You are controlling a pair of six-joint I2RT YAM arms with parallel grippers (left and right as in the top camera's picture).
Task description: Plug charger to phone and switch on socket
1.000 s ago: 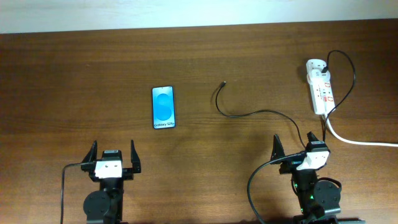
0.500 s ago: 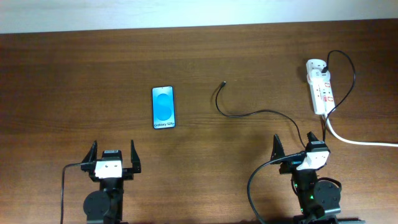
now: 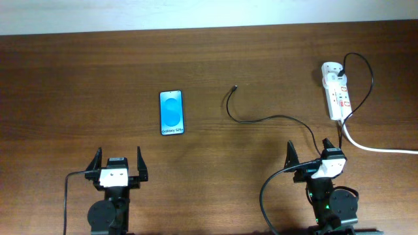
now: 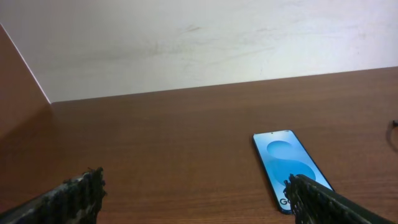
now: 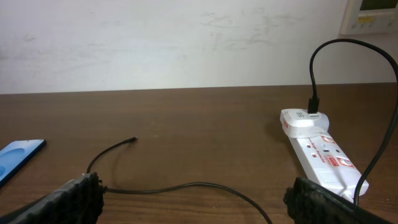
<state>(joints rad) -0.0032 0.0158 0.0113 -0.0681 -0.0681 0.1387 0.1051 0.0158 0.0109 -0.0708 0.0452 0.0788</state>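
Note:
The phone (image 3: 171, 112) lies flat on the table, screen up, left of centre; it also shows in the left wrist view (image 4: 288, 165) and at the left edge of the right wrist view (image 5: 17, 157). The charger, a thin black cable (image 3: 261, 119), curls across the table, its plug tip (image 3: 235, 86) free; the tip also shows in the right wrist view (image 5: 133, 140). The socket (image 3: 336, 91) lies at the far right, the charger's other end plugged into its far end (image 5: 314, 106). My left gripper (image 3: 117, 163) and right gripper (image 3: 314, 153) are open and empty near the front edge.
A thick white cord (image 3: 375, 149) runs from the socket off the right edge. A pale wall (image 4: 199, 37) stands behind the table's far edge. The robots' own black cables loop by the grippers.

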